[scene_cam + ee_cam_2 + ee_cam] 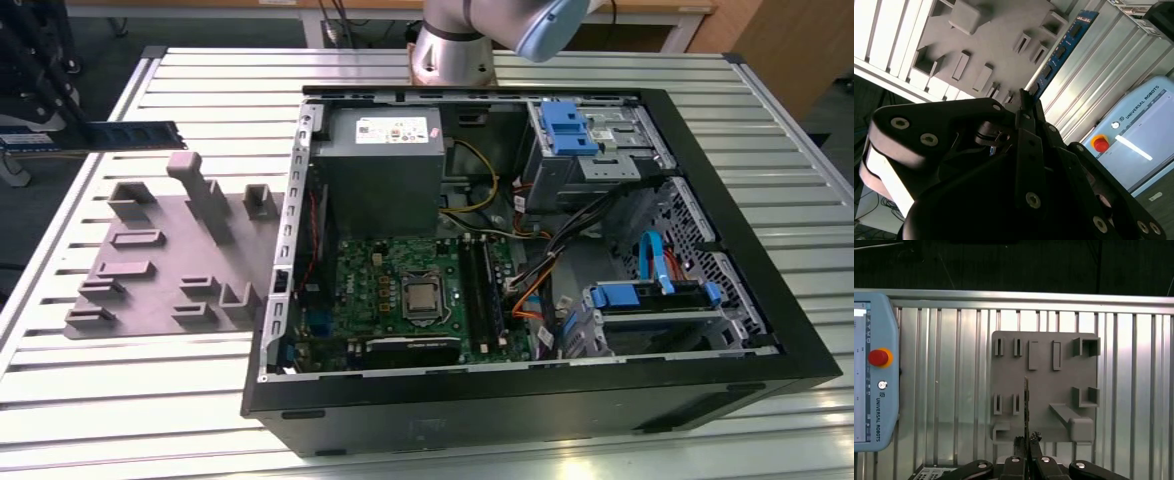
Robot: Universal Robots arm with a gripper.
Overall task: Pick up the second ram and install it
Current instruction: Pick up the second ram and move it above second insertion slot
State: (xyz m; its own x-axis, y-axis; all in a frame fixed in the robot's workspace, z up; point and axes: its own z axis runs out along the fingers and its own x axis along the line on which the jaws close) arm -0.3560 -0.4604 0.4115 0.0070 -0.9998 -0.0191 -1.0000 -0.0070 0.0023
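My gripper (1027, 441) is shut on the second ram (1026, 405), which I see edge-on as a thin dark strip sticking out past the fingertips. The second wrist view shows its blue-green board with black chips (1060, 49) running out from the gripper (1026, 100). In the exterior view the ram (127, 134) hangs level above the table at the far left, just beyond the grey holder plate (160, 260). It is apart from the open computer case (534, 400). The long black memory slots (481, 290) lie on the green motherboard (387, 290) inside the case.
The grey holder plate (1044, 385) with raised blocks and slots lies on the slatted metal table (944, 390). A light-blue teach pendant (874, 385) with a red button rests beside it. The case holds a power supply (380, 160), cables and blue drive brackets (567, 125). The arm's base (451, 50) stands behind the case.
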